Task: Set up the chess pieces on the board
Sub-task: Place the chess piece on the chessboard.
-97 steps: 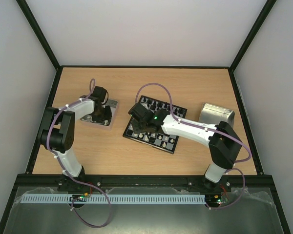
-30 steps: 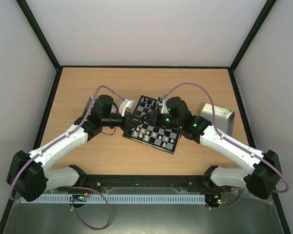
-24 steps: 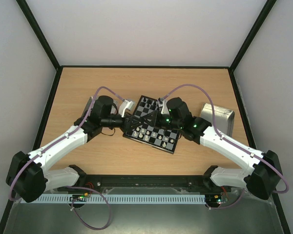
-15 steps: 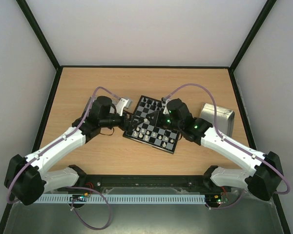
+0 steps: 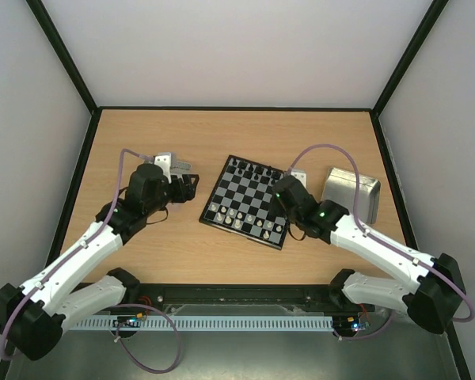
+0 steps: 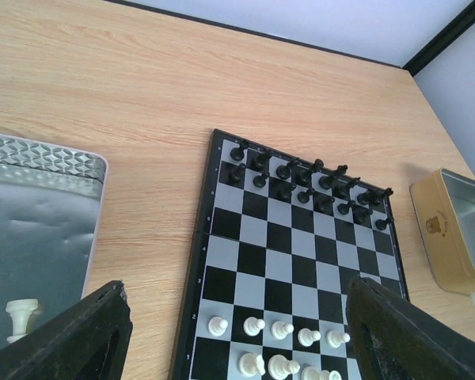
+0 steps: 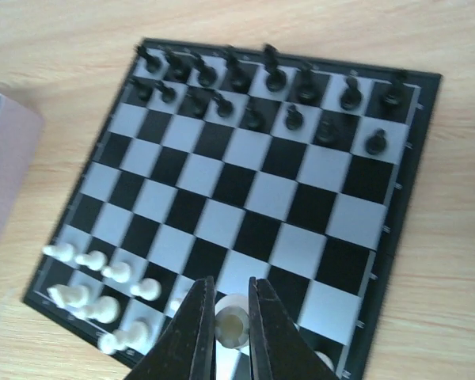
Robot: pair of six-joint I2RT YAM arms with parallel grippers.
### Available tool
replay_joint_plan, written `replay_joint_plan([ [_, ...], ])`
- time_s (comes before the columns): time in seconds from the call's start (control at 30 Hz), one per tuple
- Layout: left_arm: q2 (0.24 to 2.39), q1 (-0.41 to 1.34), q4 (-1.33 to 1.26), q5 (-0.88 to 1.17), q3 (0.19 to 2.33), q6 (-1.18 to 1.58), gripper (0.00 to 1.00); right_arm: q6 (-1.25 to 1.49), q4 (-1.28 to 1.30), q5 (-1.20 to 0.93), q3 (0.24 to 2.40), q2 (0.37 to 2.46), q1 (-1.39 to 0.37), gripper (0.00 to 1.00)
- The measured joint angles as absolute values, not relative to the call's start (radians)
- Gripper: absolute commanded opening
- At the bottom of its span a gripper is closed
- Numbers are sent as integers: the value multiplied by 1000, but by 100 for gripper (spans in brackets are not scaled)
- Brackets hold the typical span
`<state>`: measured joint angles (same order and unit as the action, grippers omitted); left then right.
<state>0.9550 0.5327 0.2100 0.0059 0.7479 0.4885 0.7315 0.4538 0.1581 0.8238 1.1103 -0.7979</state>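
board (image 5: 249, 199) flat mid-table; black pieces (image 6: 301, 178) fill its far two rows, white pieces (image 6: 277, 348) its near rows | right gripper (image 7: 229, 291) clenched on a white piece (image 7: 231, 323) above the near rows | left gripper (image 6: 237, 309) released, empty | metal tray (image 6: 39, 206) left of board holds one stray piece (image 6: 20, 317) | gold tin (image 5: 352, 192) right of board | wooden table (image 5: 182, 134), pale walls (image 5: 237, 47)

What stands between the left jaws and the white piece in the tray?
Nothing visible does. The white piece stands alone in the part of the tray that shows, close by the left gripper, whose jaws are open.
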Motion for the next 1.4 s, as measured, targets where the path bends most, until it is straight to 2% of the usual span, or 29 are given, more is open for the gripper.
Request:
replay_joint_plan([
  [0.37, 965, 532, 210, -12, 745, 501, 77, 794, 527, 147, 668, 1029, -857, 8],
  [1.1, 1026, 527, 203, 0, 745, 501, 77, 816, 432, 39, 579, 1176, -873, 11],
  [1.3, 1026, 525, 192, 7, 745, 501, 77, 815, 432, 36, 571, 1182, -873, 15],
  [1.4, 1026, 525, 192, 7, 745, 501, 77, 814, 432, 36, 569, 1192, -873, 21],
])
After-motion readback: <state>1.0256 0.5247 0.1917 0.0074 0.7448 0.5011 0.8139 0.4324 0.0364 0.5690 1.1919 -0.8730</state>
